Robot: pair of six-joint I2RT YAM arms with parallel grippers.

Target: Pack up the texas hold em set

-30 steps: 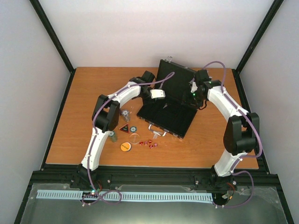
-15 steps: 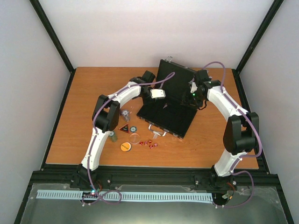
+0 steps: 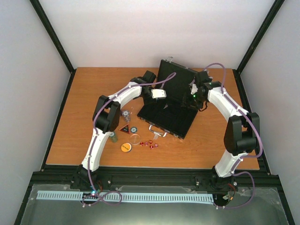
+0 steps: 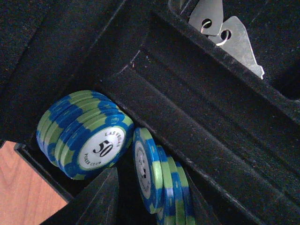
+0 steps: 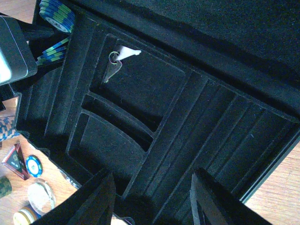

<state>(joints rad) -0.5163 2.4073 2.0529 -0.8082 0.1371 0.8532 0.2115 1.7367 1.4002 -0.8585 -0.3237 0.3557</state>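
Case (image 3: 176, 119): black, lying open on the wooden surface (image 3: 75, 122), lid standing up at the back, tray toward the arms.
Left end effector (image 4: 150, 180): down in the tray's left corner, released, fingers spread either side of an on-edge chip stack (image 4: 159, 180), a dark gap showing between one finger and the chips.
Right end effector (image 5: 152, 173): hovering over the tray, fingers about half open, gripping nothing.
Left wrist view alone: close enough to read "50" and "Las Vegas" on the blue-and-green stack (image 4: 84, 133) lying in a groove at the tray's edge, just beside the on-edge chip stack.
Right wrist view alone: whole felt tray laid out, long grooves and three pockets; both stacks only small in the top left corner.
Keys (image 4: 225, 33): two silver ones on a ring, in a pocket of the tray; seen from both wrists, just a small pale shape from the top.
Top view alone: both arms curving in toward the case, plus the full spread of loose pieces on the surface just in front and left of it.
Loose pieces: orange disc (image 3: 125, 147), red-black triangle (image 3: 125, 130), red dice (image 3: 150, 144) in a small cluster, clear disc (image 3: 136, 138), all outside the case.
Handle (image 3: 157, 133): silver, on the case's near edge, near the dice.
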